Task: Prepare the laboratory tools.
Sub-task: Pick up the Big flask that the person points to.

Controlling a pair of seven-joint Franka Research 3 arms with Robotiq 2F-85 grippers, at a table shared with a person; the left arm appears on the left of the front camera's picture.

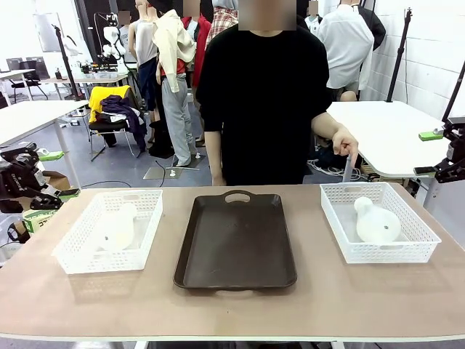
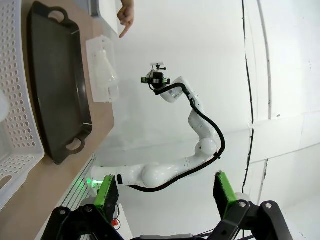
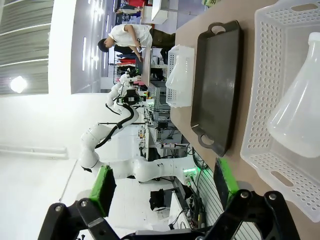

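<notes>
- Wooden bench (image 1: 327,298): left flask (image 1: 115,233) lies in left basket (image 1: 94,262), right flask (image 1: 376,222) in right basket (image 1: 385,253).
- Left claw (image 1: 62,174) and right claw (image 1: 429,153) gape empty, off the bench ends.
- Flasks may slip or roll when pinched; person's hand (image 1: 343,140) above right basket risks a knock.

Open tops, a bare tray, one hand in the way

The tray (image 1: 236,247) lay bare on the counter (image 1: 232,309). Narrow bare strips parted it from the left basket (image 1: 102,263) and right basket (image 1: 392,253), and a broad strip was free along the near edge. Both baskets were open above, but their lattice walls shut off the left flask (image 1: 116,231) and right flask (image 1: 378,224) from the sides. A person's hand (image 1: 343,140) pointed down at the right basket's far left corner, barring that approach. The left gripper (image 1: 59,174) and right gripper (image 1: 429,153) stood off at the counter's ends, jaws spread.
</notes>
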